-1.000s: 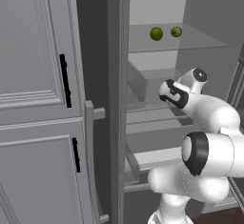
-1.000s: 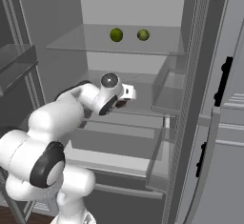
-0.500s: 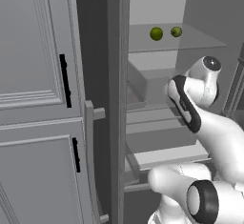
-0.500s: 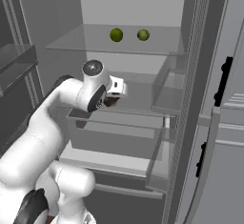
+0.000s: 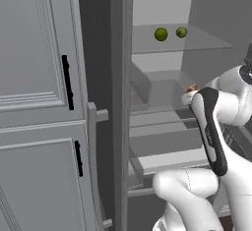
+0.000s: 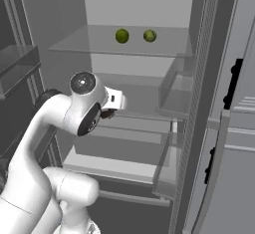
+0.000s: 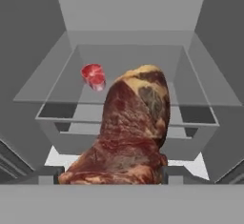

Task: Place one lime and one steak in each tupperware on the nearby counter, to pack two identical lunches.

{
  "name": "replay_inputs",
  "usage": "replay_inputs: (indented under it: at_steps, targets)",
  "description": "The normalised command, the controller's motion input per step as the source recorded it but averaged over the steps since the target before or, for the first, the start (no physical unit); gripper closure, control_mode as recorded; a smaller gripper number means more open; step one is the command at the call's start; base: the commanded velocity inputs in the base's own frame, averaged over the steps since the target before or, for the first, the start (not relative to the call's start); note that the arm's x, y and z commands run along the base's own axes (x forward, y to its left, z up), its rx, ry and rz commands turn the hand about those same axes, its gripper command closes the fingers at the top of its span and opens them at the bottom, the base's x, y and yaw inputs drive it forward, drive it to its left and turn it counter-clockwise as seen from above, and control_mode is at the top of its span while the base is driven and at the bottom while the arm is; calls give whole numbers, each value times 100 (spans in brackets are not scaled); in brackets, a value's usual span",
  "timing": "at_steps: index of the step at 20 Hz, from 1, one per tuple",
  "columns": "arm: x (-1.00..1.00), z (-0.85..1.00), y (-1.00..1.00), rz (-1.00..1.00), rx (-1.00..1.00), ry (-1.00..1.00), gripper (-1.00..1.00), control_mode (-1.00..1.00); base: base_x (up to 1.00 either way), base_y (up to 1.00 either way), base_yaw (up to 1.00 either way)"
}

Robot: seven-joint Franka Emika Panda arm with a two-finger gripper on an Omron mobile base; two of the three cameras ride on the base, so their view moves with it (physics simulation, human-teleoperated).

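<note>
My gripper [image 7: 112, 173] is shut on a steak [image 7: 133, 127], a dark-brown and red slab that stands up between the fingers and covers the middle of the hand view. From the right base view, the gripper [image 6: 110, 109] hangs in front of the open fridge's middle shelves with the steak [image 6: 106, 113] dark beneath it. Two limes [image 6: 122, 35] [image 6: 149, 35] lie side by side on the upper glass shelf [image 6: 99, 46], above the hand; they appear again as limes [image 5: 161, 34] [image 5: 181, 32] in the left base view. The tupperware and the counter are out of view.
A small red piece of meat [image 7: 93, 75] lies on the clear fridge shelf [image 7: 128, 123] beyond the gripper. The open fridge door [image 6: 234, 143] stands on the right. Grey cabinet doors with black handles [image 5: 68, 82] are on the left. My own arm [image 5: 211, 127] crosses the fridge opening.
The arm has folded and the hand has drawn back slightly from the fridge shelves with the steak still held. The limes have not moved.
</note>
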Motion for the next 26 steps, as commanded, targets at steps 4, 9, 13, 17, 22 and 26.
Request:
replay_inputs:
  at_steps: [4, 9, 13, 17, 22, 26]
  targets:
    - [0, 0, 0, 0, 0, 0, 100, 100, -97, 2, 0]
    - [0, 0, 0, 0, 0, 0, 100, 100, -100, 2, 0]
    - [0, 0, 0, 0, 0, 0, 100, 100, -100, 24, 2]
    - [0, 0, 0, 0, 0, 0, 100, 100, -70, 96, 32]
    - [0, 0, 0, 0, 0, 0, 100, 100, -2, 8, 67]
    - [0, 0, 0, 0, 0, 0, 100, 100, -7, 3, 56]
